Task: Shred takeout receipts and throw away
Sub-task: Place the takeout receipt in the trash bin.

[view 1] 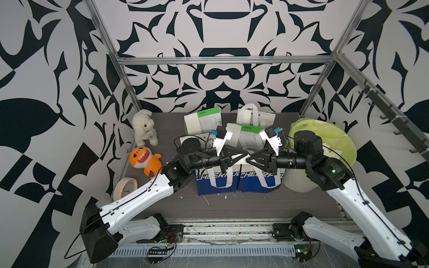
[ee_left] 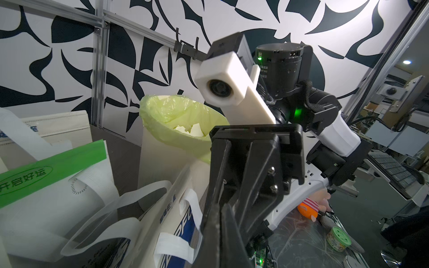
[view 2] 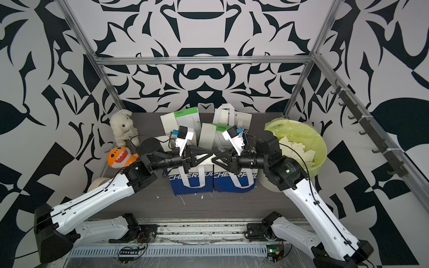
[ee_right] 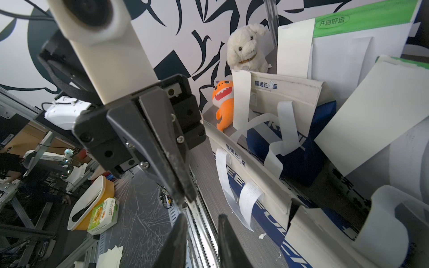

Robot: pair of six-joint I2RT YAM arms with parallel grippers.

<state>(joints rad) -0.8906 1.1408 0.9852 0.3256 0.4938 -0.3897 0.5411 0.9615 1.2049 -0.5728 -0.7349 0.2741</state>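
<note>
Receipt pieces (ee_left: 191, 130) inside bin (ee_left: 162, 111), left wrist view

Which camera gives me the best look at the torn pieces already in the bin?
A top view: the torn pieces lie exposed inside the bin. In a top view the right arm hides nearly all of them. The left wrist view catches a few; the right wrist view shows none.
</note>
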